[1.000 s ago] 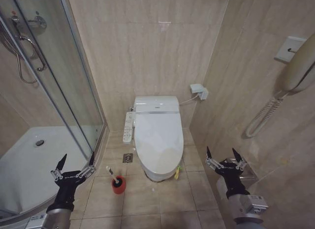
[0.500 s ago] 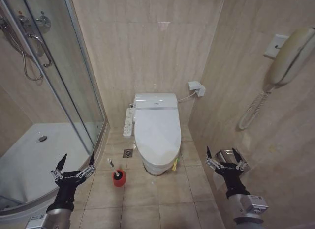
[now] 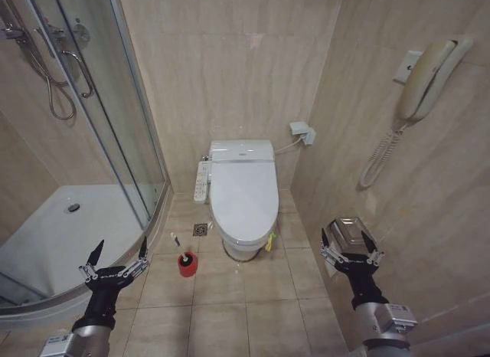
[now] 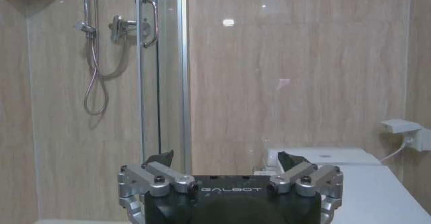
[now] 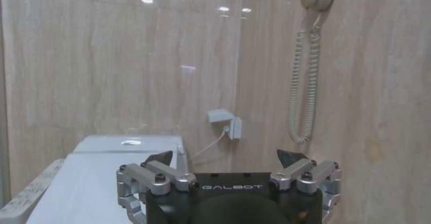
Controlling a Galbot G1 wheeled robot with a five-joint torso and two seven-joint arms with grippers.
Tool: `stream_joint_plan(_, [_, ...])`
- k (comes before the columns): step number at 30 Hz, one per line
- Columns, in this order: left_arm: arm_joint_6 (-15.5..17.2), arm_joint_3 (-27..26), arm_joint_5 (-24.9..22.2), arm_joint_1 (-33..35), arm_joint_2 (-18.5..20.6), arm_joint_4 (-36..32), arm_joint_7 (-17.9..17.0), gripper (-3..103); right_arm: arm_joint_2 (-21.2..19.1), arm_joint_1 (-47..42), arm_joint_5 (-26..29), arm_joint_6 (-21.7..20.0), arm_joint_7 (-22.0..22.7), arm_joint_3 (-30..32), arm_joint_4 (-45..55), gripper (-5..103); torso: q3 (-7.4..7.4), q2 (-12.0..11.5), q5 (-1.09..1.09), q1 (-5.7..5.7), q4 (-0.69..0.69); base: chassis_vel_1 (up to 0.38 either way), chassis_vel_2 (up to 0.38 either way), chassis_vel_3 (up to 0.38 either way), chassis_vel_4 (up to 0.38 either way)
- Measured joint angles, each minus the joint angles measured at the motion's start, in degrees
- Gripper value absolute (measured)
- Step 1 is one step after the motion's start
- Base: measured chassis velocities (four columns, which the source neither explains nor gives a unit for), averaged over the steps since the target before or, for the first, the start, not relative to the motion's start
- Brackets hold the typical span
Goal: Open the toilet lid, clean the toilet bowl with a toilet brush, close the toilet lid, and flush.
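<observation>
The toilet lid (image 3: 243, 200) lies shut over the toilet bowl (image 3: 241, 248) against the far wall, with a green-and-yellow tag (image 3: 269, 241) at its right front edge. The side control panel (image 3: 202, 180) sits on its left. On the floor left of the bowl, the toilet brush (image 3: 178, 246) stands in its red holder (image 3: 186, 264). My left gripper (image 3: 116, 253) hovers open at the lower left, well short of the brush. At the lower right, my right gripper (image 3: 348, 240) is open too, empty. The lid's far end shows in the left wrist view (image 4: 350, 183) and right wrist view (image 5: 114, 168).
A glass shower enclosure (image 3: 115, 127) with a curved white tray (image 3: 61, 234) fills the left side. A wall handset (image 3: 421, 77) with coiled cord and a metal paper holder (image 3: 346, 233) hang on the right wall. A floor drain (image 3: 200, 230) lies beside the toilet.
The whole head view has shifted: the toilet, brush and handset appear smaller and farther, so the camera has drawn back. Both grippers stay open in the same place in the picture.
</observation>
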Motion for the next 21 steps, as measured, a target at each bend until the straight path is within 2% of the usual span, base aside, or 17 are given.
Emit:
stream_joint_plan(13, [0.0,0.0,0.0,0.0,0.0,0.0,0.0,100,0.0,0.0,0.0,0.0,0.0,0.0,0.0,100,0.00,0.0,0.00,0.00,0.00,0.087,-0.087,-0.090,0.088])
stream_joint_plan(21, [0.0,0.0,0.0,0.0,0.0,0.0,0.0,100,0.0,0.0,0.0,0.0,0.0,0.0,0.0,100,0.00,0.0,0.00,-0.01,0.00,0.022,-0.032,-0.028,0.044])
